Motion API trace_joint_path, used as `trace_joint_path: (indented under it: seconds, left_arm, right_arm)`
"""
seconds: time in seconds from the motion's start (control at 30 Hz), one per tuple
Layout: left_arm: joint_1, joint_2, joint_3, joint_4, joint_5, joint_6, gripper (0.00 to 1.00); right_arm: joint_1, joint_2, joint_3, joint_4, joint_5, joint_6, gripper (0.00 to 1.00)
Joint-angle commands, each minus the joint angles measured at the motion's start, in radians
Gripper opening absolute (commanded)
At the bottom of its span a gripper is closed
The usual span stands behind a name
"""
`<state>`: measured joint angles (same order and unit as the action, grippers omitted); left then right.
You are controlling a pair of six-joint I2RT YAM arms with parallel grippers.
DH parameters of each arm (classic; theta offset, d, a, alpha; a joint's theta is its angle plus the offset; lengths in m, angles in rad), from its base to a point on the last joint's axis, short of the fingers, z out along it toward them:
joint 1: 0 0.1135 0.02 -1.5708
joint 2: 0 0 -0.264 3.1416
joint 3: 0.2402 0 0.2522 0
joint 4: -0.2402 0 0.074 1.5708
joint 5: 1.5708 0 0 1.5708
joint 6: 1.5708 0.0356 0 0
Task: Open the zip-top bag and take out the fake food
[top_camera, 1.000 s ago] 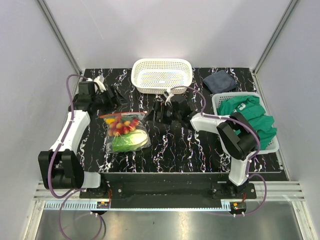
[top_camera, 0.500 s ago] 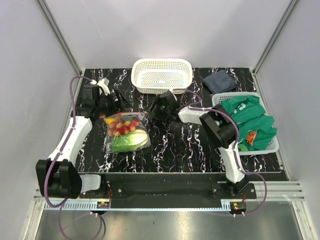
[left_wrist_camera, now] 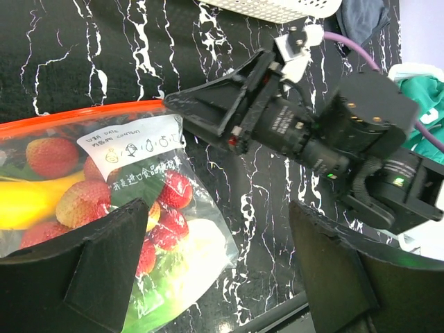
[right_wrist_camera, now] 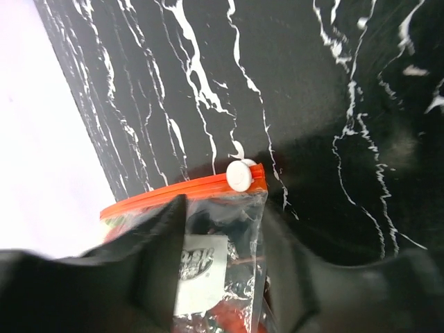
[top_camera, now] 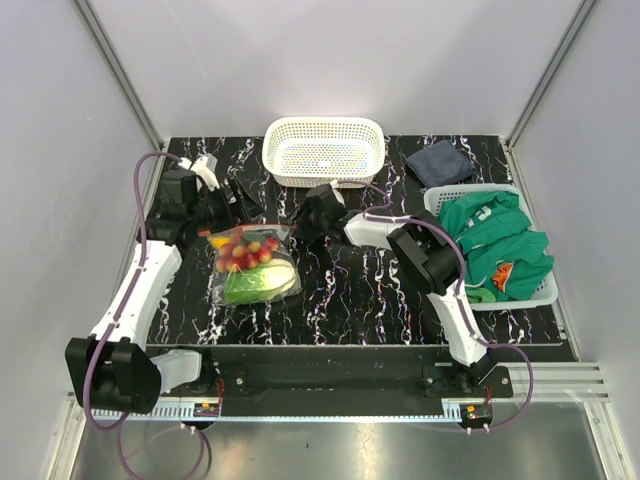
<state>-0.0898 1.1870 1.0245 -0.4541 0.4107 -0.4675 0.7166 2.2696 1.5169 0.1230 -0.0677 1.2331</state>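
Black marbled table (top_camera: 360, 290), enclosed by white walls (top_camera: 330, 60). The left arm (top_camera: 150, 280) reaches forward; the left jaws stand wide and hold nothing, directly above the bag (top_camera: 252, 265) of toy food (left_wrist_camera: 52, 156). The right arm (top_camera: 365, 230) reaches leftward; the right jaws are partly open, astride the bag's corner beside the slider (right_wrist_camera: 241, 174). Contact cannot be determined.

Fake food (top_camera: 243, 253) inside zip-top bag (top_camera: 262, 285) on table (top_camera: 350, 290), basket (top_camera: 322, 121) behind, bin (top_camera: 437, 203) with cloth (top_camera: 495, 235) far right.

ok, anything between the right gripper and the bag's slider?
Nothing: the right wrist view shows a corner of the bag inside the open right gripper, the slider just past its tips.
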Motion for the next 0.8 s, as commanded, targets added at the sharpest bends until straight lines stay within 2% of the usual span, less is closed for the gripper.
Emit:
trace_joint_path:
  seconds: [0.0,0.03,0.07,0.13,0.17,0.23,0.5,0.77]
  left_arm:
    - [-0.005,-0.032,0.055,-0.007,-0.010,0.027,0.85]
    - [-0.005,-0.032,0.060,-0.015,-0.012,0.032,0.85]
    - [-0.005,-0.032,0.066,-0.026,-0.010,0.042,0.85]
    - [-0.005,-0.035,0.086,-0.057,-0.009,0.055,0.85]
    - [-0.005,-0.038,0.092,-0.067,-0.006,0.069,0.85]
    - [-0.005,-0.046,0.111,-0.092,0.007,0.082,0.85]
    - [-0.005,-0.049,0.196,-0.178,0.034,0.150,0.88]
    - [-0.005,0.037,0.357,-0.259,0.125,0.265,0.91]
  right_arm:
    - [0.018,0.051,0.042,-0.039,0.045,0.020,0.49]
    - [0.018,0.063,0.057,-0.037,0.048,0.006,0.44]
    - [0.015,0.070,0.061,-0.033,0.048,-0.024,0.33]
    - [0.011,0.073,0.049,0.051,0.033,-0.093,0.20]
    - [0.003,0.074,0.051,0.107,0.002,-0.124,0.09]
    - [-0.005,0.077,0.080,0.128,-0.045,-0.234,0.01]
    - [-0.022,-0.030,0.083,0.243,-0.161,-0.464,0.00]
    - [-0.022,-0.110,0.121,0.300,-0.389,-0.650,0.00]
